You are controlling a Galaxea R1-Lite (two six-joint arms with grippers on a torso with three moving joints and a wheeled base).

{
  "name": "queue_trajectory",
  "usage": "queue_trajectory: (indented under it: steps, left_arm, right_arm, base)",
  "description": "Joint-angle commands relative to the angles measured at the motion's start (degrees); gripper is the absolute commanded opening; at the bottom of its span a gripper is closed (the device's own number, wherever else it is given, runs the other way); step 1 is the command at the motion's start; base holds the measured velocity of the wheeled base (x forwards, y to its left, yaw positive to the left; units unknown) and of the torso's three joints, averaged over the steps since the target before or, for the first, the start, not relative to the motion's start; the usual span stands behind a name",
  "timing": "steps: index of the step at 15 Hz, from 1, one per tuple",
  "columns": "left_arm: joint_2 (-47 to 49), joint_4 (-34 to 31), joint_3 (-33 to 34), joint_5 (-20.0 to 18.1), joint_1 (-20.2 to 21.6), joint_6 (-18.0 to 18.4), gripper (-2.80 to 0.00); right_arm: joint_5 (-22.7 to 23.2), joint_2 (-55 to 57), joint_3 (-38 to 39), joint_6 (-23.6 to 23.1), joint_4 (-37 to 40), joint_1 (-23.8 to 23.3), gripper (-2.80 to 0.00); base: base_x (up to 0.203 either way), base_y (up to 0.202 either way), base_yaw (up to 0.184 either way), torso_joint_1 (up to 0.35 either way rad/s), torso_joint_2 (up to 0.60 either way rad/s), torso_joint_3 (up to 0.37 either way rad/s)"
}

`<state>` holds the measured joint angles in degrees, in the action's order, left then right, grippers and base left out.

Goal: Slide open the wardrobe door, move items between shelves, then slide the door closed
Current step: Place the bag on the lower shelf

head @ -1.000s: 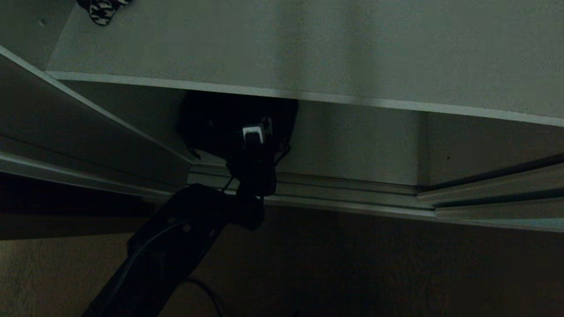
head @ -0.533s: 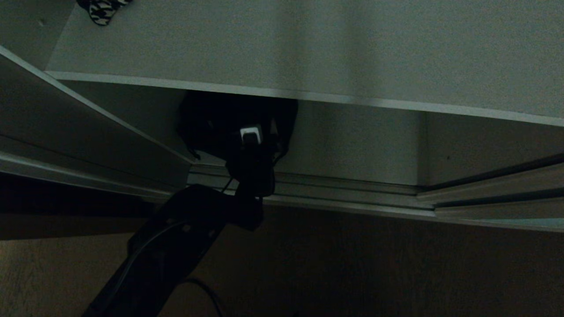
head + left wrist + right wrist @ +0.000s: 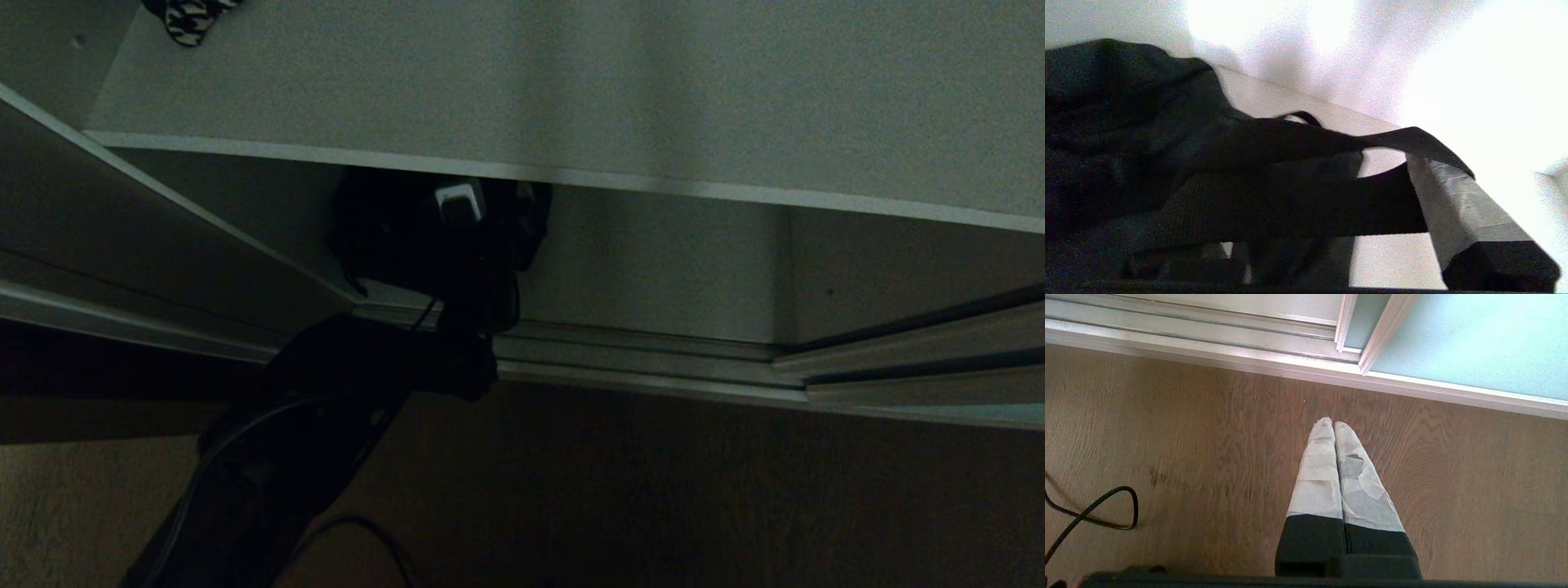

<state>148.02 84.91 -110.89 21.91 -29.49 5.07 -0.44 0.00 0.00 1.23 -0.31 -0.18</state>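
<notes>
A: Any labels or writing to read?

B: None legible. Closest thing is a black-and-white patterned scrap (image 3: 189, 18) at the far left of the upper shelf (image 3: 571, 90); can't tell what it is.

A: Where's the bag?

B: Black bag (image 3: 392, 233) sits slumped on the lower shelf (image 3: 1392, 261), under the upper shelf's pale front edge, toward the left side of the compartment. In the left wrist view its body is heaped at one side and a long strap (image 3: 1331, 143) drapes out from it.

A: Left claw?

B: Left gripper (image 3: 469, 208) is inside the lower compartment, right at the bag, arm reaching in over the door track (image 3: 637, 367). One taped finger (image 3: 1457, 204) shows in the wrist view w/ the strap lying across its tip; bare shelf shows beside the finger, so the fingers stand spread apart. The other finger is lost behind the dark fabric. Not pinching anything that I can see, though the strap touches the finger.

A: Right claw?

B: Right gripper (image 3: 1334, 424) hangs parked over the wood floor (image 3: 1208, 457), pointing down, fingers pressed together w/ nothing between them. A black cable (image 3: 1106, 514) loops on the floor near it.

A: Door?

B: Sliding door (image 3: 1474, 339), frosted pale blue-green w/ thin pale frame, stands off to the right on the track, leaving the compartment open.
</notes>
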Motion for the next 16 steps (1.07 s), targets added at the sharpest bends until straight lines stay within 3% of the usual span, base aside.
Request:
queue_trajectory:
  steps: [1, 5, 9, 11, 14, 16]
  left_arm:
    - [-2.2, -0.3, 0.6, 0.7, -0.7, 0.0, 0.0]
    - [-6.5, -4.4, 4.0, 2.8, -2.2, -1.2, 0.0]
    - [-6.4, -13.7, 3.3, 5.3, -4.8, -6.9, 0.0]
    - [-5.9, -14.3, 2.7, 7.7, -5.4, -6.8, 0.0]
    - [-4.4, -16.4, 0.6, 7.9, -5.8, -3.8, 0.0]
    - [-4.1, -17.2, 0.6, 7.4, -6.4, -3.7, 0.0]
  right_arm:
    - [0.0, -0.1, 0.0, 0.0, 0.0, 0.0, -2.8]
    - [0.0, -0.1, 0.0, 0.0, 0.0, 0.0, -2.8]
    - [0.0, -0.1, 0.0, 0.0, 0.0, 0.0, -2.8]
    - [0.0, -0.1, 0.0, 0.0, 0.0, 0.0, -2.8]
    - [0.0, -0.1, 0.0, 0.0, 0.0, 0.0, -2.8]
    - [0.0, -0.1, 0.0, 0.0, 0.0, 0.0, -2.8]
  base:
    - [0.0, 0.0, 0.0, 0.0, 0.0, 0.0]
    - [0.0, 0.0, 0.0, 0.0, 0.0, 0.0]
    - [0.0, 0.0, 0.0, 0.0, 0.0, 0.0]
    - [0.0, 0.0, 0.0, 0.0, 0.0, 0.0]
    - [0.0, 0.0, 0.0, 0.0, 0.0, 0.0]
    - [0.0, 0.0, 0.0, 0.0, 0.0, 0.0]
